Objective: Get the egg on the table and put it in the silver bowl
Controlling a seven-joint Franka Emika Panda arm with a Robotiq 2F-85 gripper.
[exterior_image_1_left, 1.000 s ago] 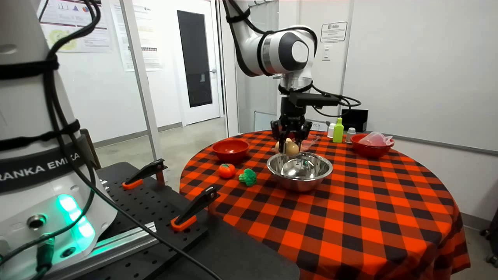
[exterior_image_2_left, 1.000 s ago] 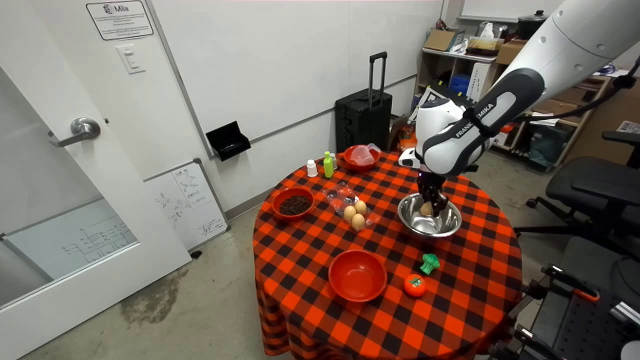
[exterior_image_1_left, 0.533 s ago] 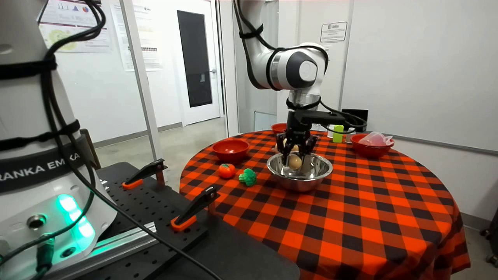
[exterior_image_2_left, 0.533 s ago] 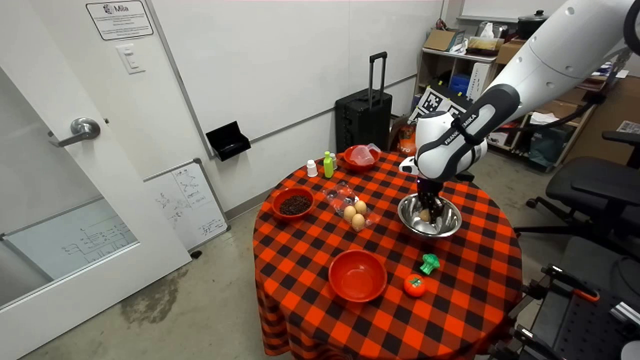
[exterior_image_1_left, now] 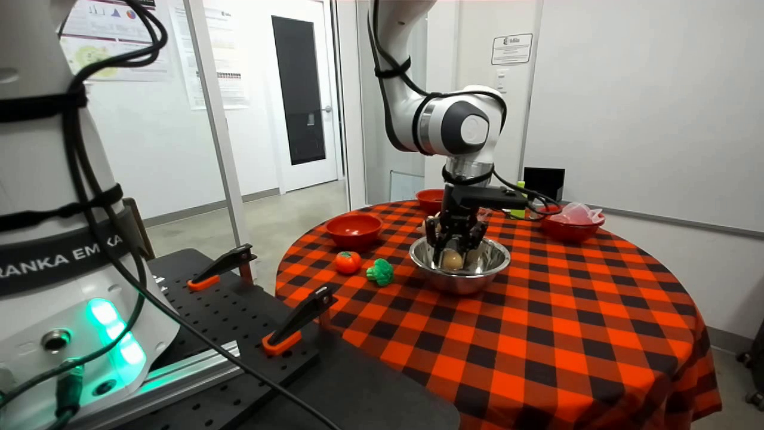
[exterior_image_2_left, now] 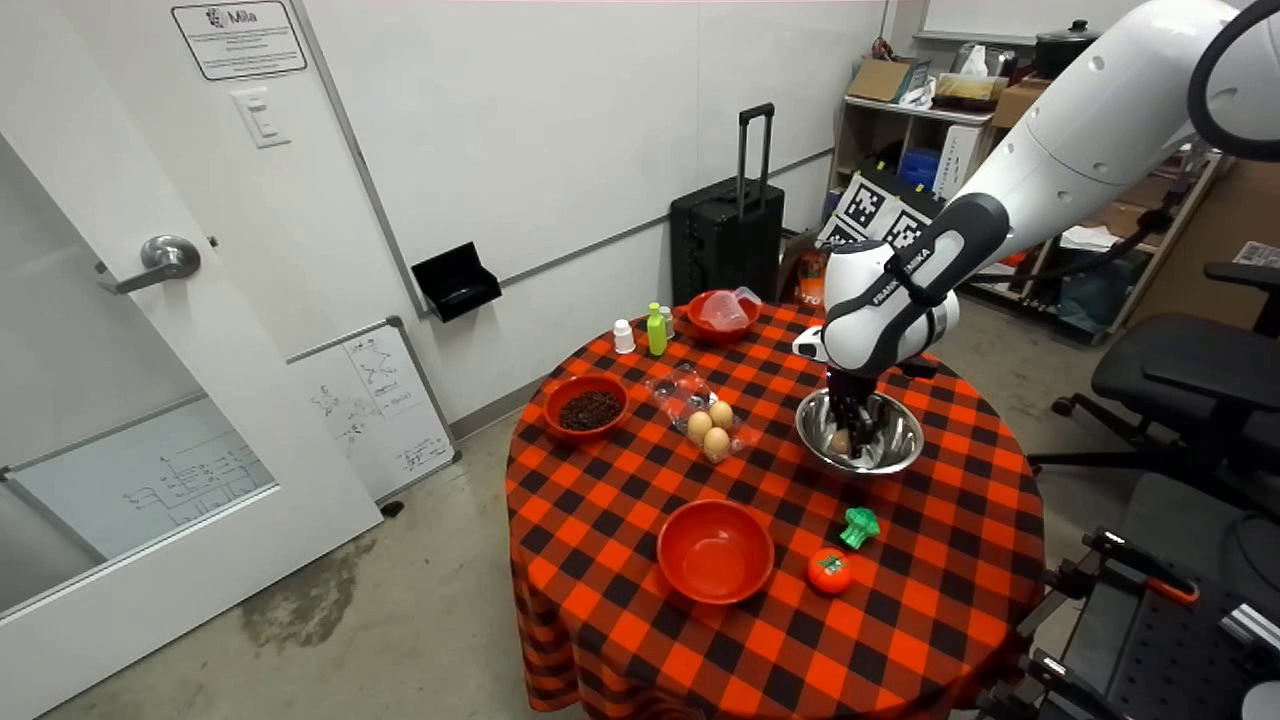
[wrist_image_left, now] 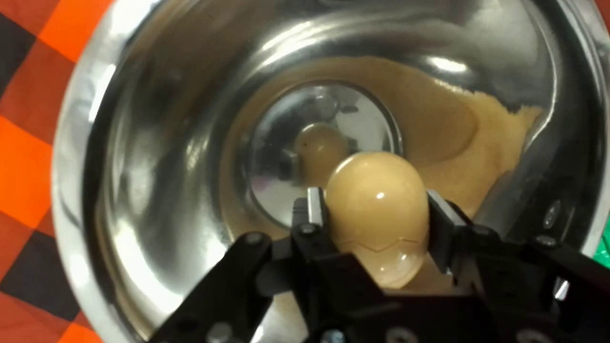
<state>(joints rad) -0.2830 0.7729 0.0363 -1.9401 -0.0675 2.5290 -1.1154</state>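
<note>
The yellowish-tan egg (wrist_image_left: 381,209) is between the two fingers of my gripper (wrist_image_left: 374,216), which touch it on both sides in the wrist view. A jagged line runs round the egg's near part. The shiny silver bowl (wrist_image_left: 167,190) lies below and around it; its floor mirrors the egg. In both exterior views my gripper (exterior_image_1_left: 455,254) points down into the bowl (exterior_image_1_left: 462,283), and the egg (exterior_image_1_left: 452,260) is below the rim level. The egg also shows low inside the bowl in an exterior view (exterior_image_2_left: 840,442). Whether it touches the bowl's floor cannot be told.
A green broccoli (exterior_image_2_left: 860,527) and a tomato (exterior_image_2_left: 830,571) lie near the bowl. A red bowl (exterior_image_2_left: 715,590) stands beyond them. A clear carton (exterior_image_2_left: 668,388) with three other eggs (exterior_image_2_left: 716,443) lies beside the silver bowl. A red bowl of dark beans (exterior_image_2_left: 590,410) and a green bottle (exterior_image_2_left: 656,332) stand farther off.
My gripper has come down with the egg from above the bowl's rim to inside the bowl. Its fingers stay round the egg. The bowl has not moved.
</note>
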